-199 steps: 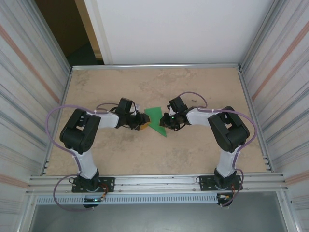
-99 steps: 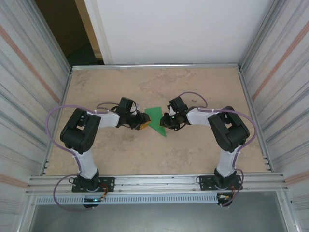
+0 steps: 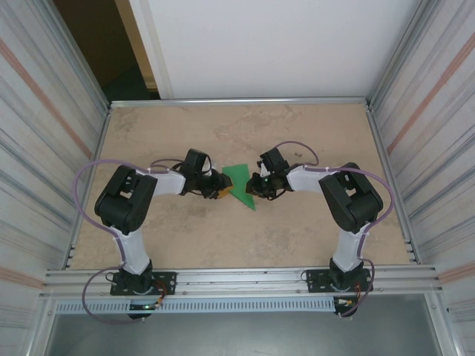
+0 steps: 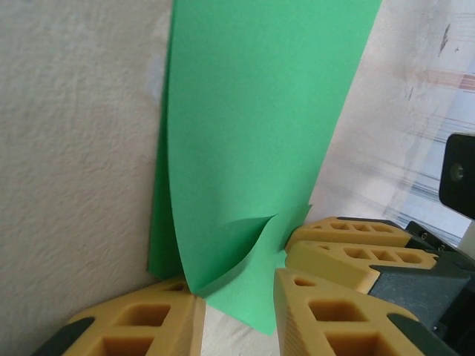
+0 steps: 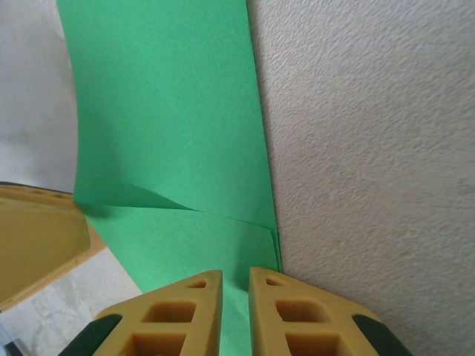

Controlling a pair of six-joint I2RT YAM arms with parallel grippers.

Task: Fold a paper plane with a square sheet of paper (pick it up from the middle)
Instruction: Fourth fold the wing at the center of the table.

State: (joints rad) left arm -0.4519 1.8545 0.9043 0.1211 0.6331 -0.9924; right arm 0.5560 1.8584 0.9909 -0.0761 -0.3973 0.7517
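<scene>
**Two grippers meet over a folded green sheet at mid-table**

Watching from my remote desk and reading left to right: the left gripper (image 4: 237, 304) sits low over the table (image 3: 312, 237). Its yellow fingers (image 4: 141, 326) stand apart with a plain gap between them. The near edge of the sheet of paper (image 4: 252, 133) dips into that gap, and a curled upper layer comes down right at the tip of the finger on the left of the wrist view. I see no pinch there, so I read these jaws as partly open and holding nothing.

Ahead of that gripper the sheet runs away as a long green band, doubled over on itself (a lifted flap shows a soft crease just beyond the fingertips). From above it is a pointed wedge lying between the two grippers, its tip towards the arm bases.

The right gripper (image 5: 235, 278) faces the left one across the sheet, the two sets of tips close together. Its fingers leave only a narrow slit, and the sheet's edge runs into that slit, so I read them as slightly apart over the paper. In the left wrist view they sit just right of the left gripper's tip, where the paper's edge enters between them.
</scene>
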